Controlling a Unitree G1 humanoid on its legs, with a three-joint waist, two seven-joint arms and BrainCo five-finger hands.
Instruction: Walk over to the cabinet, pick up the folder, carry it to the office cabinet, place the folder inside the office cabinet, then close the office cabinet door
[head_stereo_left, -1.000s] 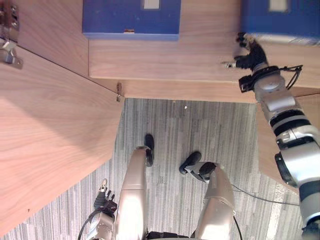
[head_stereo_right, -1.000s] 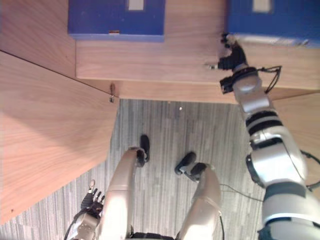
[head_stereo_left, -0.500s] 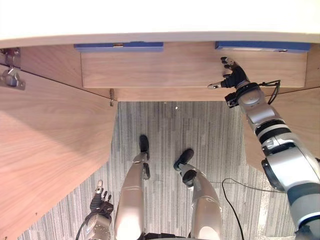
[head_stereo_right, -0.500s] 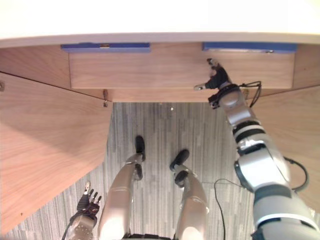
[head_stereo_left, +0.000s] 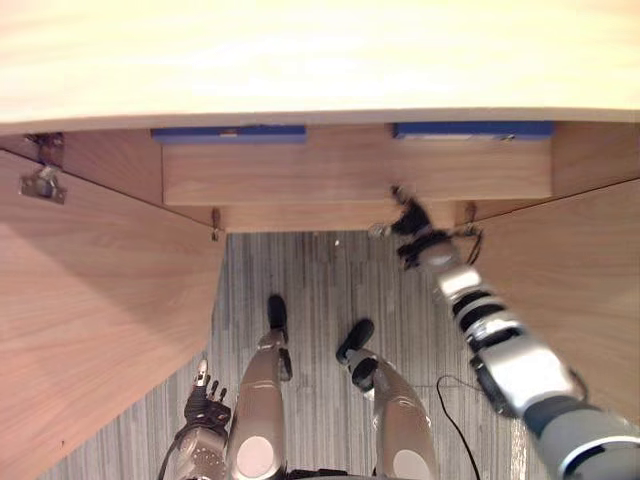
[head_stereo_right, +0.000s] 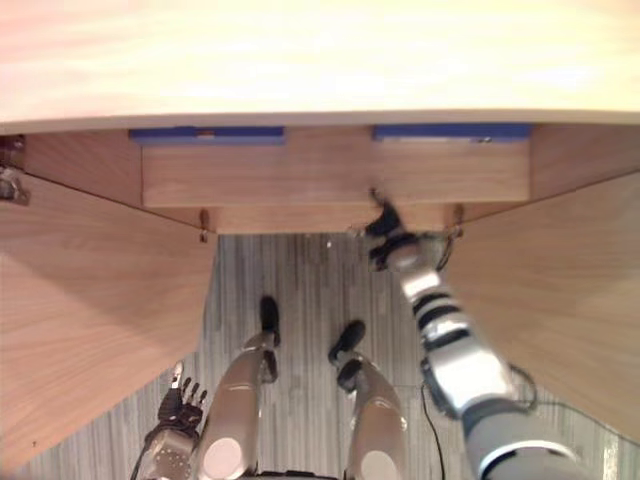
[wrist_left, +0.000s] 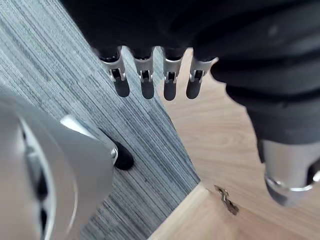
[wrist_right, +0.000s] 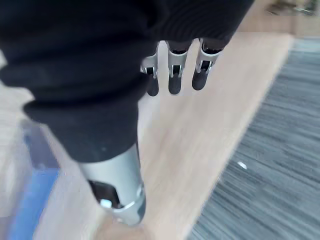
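- Evidently the blue folder (head_stereo_left: 472, 130) lies on the cabinet shelf (head_stereo_left: 350, 175), just beyond the right hand (head_stereo_left: 405, 220), its visible edge running side to side; a second blue folder (head_stereo_left: 228, 133) sits well to its left.
- That hand's fingers (wrist_right: 174, 80) are straight and hold nothing, near the shelf's front edge.
- The open right door (head_stereo_left: 590, 290) stands beside it, so this arm looks the nearer for closing; the left hand (head_stereo_left: 205, 395) hangs low, relaxed and empty.
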